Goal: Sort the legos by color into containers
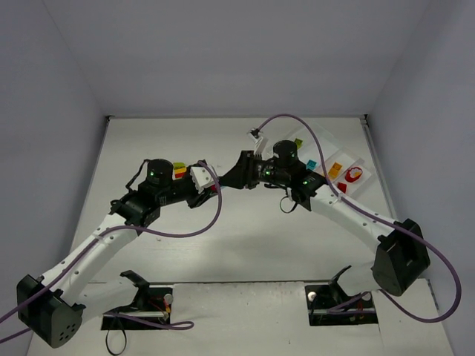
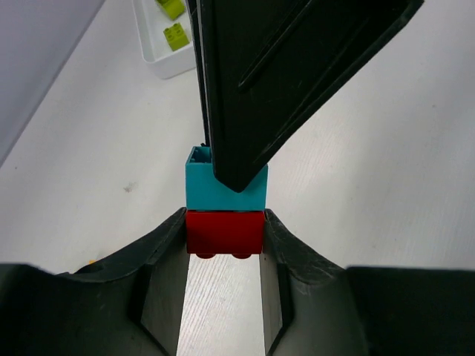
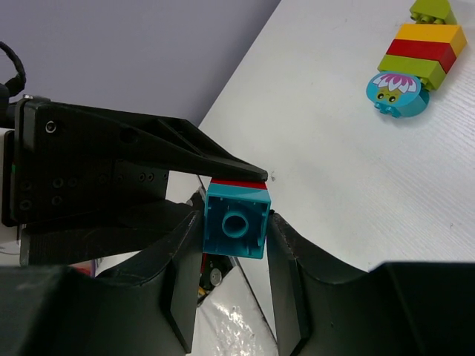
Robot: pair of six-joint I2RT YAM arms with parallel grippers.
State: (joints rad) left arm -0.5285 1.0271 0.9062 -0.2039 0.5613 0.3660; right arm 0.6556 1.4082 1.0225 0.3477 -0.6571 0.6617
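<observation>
White worktop (image 1: 245, 252), grey walls. Left gripper (image 2: 224, 226) is clamped on a red lego (image 2: 224, 233), right gripper (image 3: 236, 222) on a teal lego (image 3: 236, 227). The two bricks are joined face to face, mid-worktop between the arms. Tray (image 2: 169, 70) sits far right, with lime legos (image 2: 177, 35) in one compartment.

A matte white tabletop (image 1: 252, 245) spreads out below. Plain pale grey walls (image 1: 223, 52) stand along its left, far and right edges. One small dark speck (image 2: 128, 188) marks the surface.
</observation>
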